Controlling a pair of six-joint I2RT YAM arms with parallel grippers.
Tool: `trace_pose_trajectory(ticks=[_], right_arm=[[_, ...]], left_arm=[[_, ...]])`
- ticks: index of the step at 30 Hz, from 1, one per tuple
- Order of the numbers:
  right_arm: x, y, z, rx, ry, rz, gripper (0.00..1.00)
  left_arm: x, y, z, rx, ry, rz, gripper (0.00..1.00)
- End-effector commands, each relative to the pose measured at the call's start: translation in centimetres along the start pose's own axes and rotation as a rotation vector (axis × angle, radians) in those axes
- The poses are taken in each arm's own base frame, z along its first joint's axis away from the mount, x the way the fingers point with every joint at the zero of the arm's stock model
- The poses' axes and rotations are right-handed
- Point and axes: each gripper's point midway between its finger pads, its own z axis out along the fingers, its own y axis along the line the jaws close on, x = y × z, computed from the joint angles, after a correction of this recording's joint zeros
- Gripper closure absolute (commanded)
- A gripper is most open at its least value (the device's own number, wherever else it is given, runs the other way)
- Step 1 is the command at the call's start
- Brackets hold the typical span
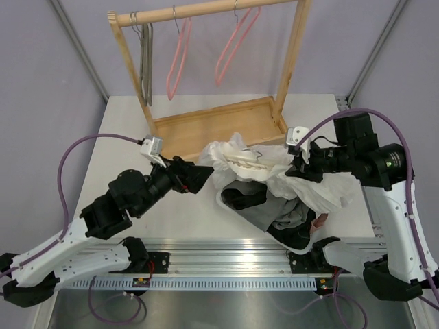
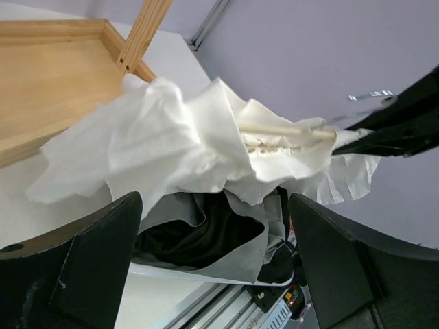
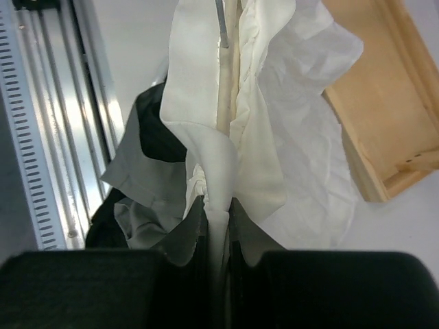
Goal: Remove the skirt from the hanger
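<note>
Risk: skirt bunched thick over hanger. A pull from the left could drag the hanger along instead of sliding cloth free, or snag the dark clothes underneath. Could also slip out of the right pinch.

Left gripper: spread wide, empty, just beside the skirt's fold, apparently not touching.

Right gripper: clenched on skirt cloth at the hanger's end; cannot tell whether the bar is pinched too.

Skirt between the arms, over the table, near the wooden rack.

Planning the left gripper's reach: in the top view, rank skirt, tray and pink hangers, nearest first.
1. Skirt, just right of the left gripper.
2. Tray, behind it.
3. Pink hangers, up on the back rail.
</note>
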Motion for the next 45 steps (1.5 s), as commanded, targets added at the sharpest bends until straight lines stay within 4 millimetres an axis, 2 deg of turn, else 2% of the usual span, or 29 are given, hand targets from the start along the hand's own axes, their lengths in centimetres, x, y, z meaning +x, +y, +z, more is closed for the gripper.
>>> trace_pose_trajectory(ticks=[1, 2, 3, 4, 6, 10, 11, 16, 18, 21, 24, 29, 34, 36, 38, 43, 45], right_arm=[[-0.8, 3.2, 0.9, -0.112, 0.009, 0.047, 1.0], [-1.2, 3.3, 1.5, -0.117, 0.004, 0.063, 1.0], [-1.6, 2.6, 2.3, -0.098, 0.006, 0.039, 1.0], [-2.1, 3.5, 3.2, -0.127, 0.006, 0.034, 1.0], [-2.7, 3.5, 4.4, -0.134, 0.01, 0.019, 1.0], [-3.9, 1.7, 6.9, -0.088, 0.009, 0.032, 1.0], [-4.1, 1.2, 7.1, -0.069, 0.008, 0.036, 1.0], [-4.5, -1.6, 7.6, 0.064, -0.002, 0.033, 1.0], [-4.6, -2.0, 7.6, 0.09, -0.009, 0.03, 1.0], [-4.7, -1.7, 7.7, 0.074, -0.019, 0.034, 1.0], [-4.3, -1.3, 8.0, 0.057, -0.008, 0.041, 1.0], [-3.8, -1.0, 8.4, 0.055, 0.002, 0.039, 1.0], [-3.3, -0.6, 8.7, 0.048, 0.004, 0.041, 1.0], [-3.2, -0.4, 8.7, 0.042, 0.003, 0.043, 1.0], [-3.3, -0.3, 8.7, 0.042, -0.002, 0.042, 1.0], [-2.7, 0.1, 9.1, 0.032, 0.011, 0.049, 1.0], [-2.4, 0.1, 9.1, 0.04, 0.015, 0.049, 1.0]], left_arm=[[-1.2, 0.0, 1.1, -0.07, -0.015, -0.022, 0.12], [-1.3, 0.2, 1.3, -0.092, -0.013, -0.032, 0.13], [-1.3, 0.4, 1.4, -0.111, -0.011, -0.036, 0.16], [-1.1, 1.2, 1.7, -0.162, -0.004, -0.034, 0.19], [-0.8, 1.8, 1.9, -0.208, 0.002, -0.054, 0.23], [0.1, 4.0, 1.6, -0.335, 0.03, -0.064, 0.32], [0.1, 4.3, 1.3, -0.355, 0.029, -0.084, 0.35], [0.8, 7.1, -0.6, -0.479, 0.038, -0.081, 0.37], [1.0, 7.5, -1.1, -0.496, 0.042, -0.081, 0.37], [1.3, 8.1, -1.3, -0.519, 0.052, -0.065, 0.38], [1.3, 7.8, -0.7, -0.509, 0.053, -0.05, 0.38], [0.3, 5.9, 0.9, -0.436, 0.028, -0.057, 0.36], [0.4, 5.2, 2.5, -0.419, 0.04, -0.042, 0.35], [0.8, 5.8, 3.2, -0.441, 0.041, -0.033, 0.35], [1.5, 7.3, 4.0, -0.473, 0.057, -0.039, 0.36], [1.6, 8.8, 6.0, -0.47, 0.063, -0.07, 0.39], [1.7, 9.6, 6.6, -0.486, 0.061, -0.067, 0.45]])
